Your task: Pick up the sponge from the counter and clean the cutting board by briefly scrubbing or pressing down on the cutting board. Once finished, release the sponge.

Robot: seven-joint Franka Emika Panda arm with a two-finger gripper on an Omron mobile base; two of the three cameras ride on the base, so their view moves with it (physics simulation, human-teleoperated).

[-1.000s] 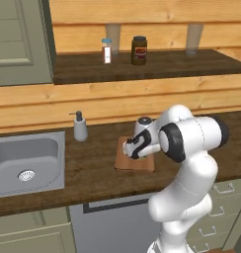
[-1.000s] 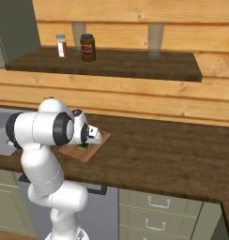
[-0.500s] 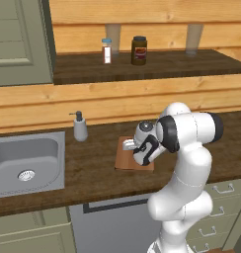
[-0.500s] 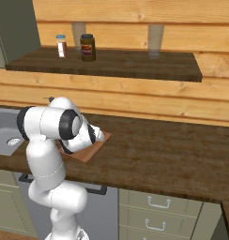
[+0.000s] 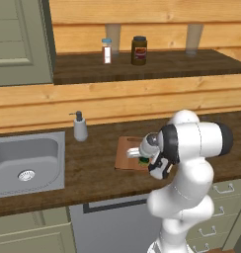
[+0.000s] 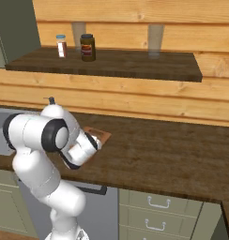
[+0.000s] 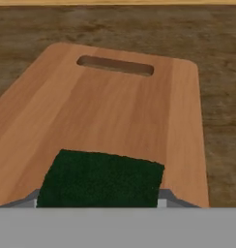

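Over the last second the arm has swung its forearm down and round: earlier the hand sat higher over the board with the elbow raised, and now the wrist is tucked low in front of the white body, with the hand down close to the cutting board [image 5: 128, 154]. The board itself has not shifted on the counter [image 5: 98, 165].

In the hand view the sponge [image 7: 101, 180] lies dark green side up against the near part of the cutting board [image 7: 110, 116], with the slot handle at the far end and bare wood between the two. The gripper [image 7: 98, 203] sits at the sponge's two short ends, a grey finger tip [image 7: 169, 199] showing at each lower corner, so the fingers look clenched on the sponge. In the left base view a sliver of green shows under the hand [image 5: 143, 160], on the board's right side.

The step in hand appears to be the scrubbing itself: the sponge is already picked up and brought onto the board. Whether it is pressing firmly or only resting on the wood cannot be told from these pictures.

The next move likely calls for a short push down or a brief rub along the grain towards the slot, keeping the sponge on the board, then opening the fingers and lifting clear so the sponge stays behind. The soap dispenser [image 5: 80, 127] and sink [image 5: 26, 160] stand well apart to the left.
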